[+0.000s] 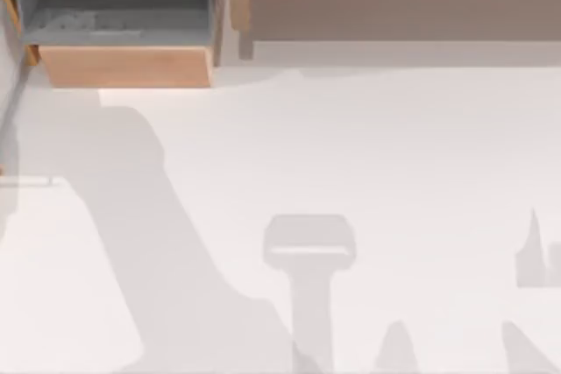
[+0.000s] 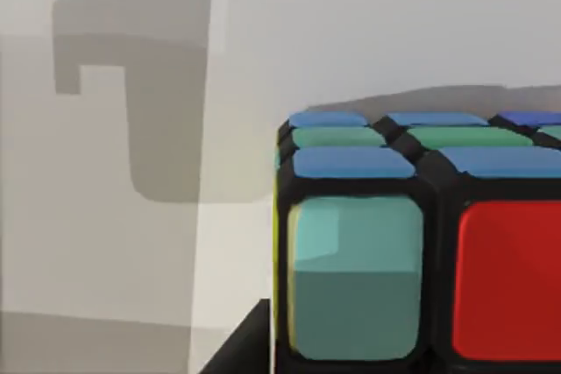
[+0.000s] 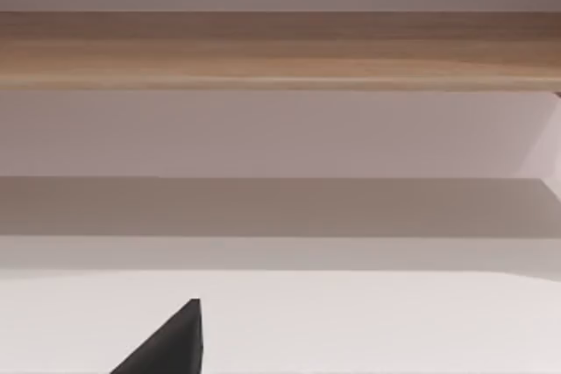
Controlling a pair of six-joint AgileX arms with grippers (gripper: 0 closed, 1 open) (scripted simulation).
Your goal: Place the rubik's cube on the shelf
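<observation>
White table (image 1: 351, 155) in the top view, with arm shadows across its lower half. Shelf (image 1: 403, 8) sits along the far edge at the right: light wood ledge on top, flat tan-grey front below. At far left, a grey-lined box compartment (image 1: 123, 15) with a wood front (image 1: 127, 66).

Left wrist view: rubik's cube (image 2: 421, 234) sits very close to the camera, right up against the left arm's hand. Blue and green squares on its upper face, a teal and a red square on the face toward the camera, black grid lines between. A dark wedge of a finger (image 2: 241, 348) lies at the cube's lower edge, just beside it or touching, can't tell which. Can't tell whether the cube is gripped. Pale surface behind it carries a grey shadow.

Right wrist view: shelf's wood ledge (image 3: 280, 50) runs straight across, pale front face under it, white table (image 3: 368, 321) beneath. One dark fingertip (image 3: 171, 343) of the right gripper pokes in at the edge; it touches nothing, and open or closed can't be told.
</observation>
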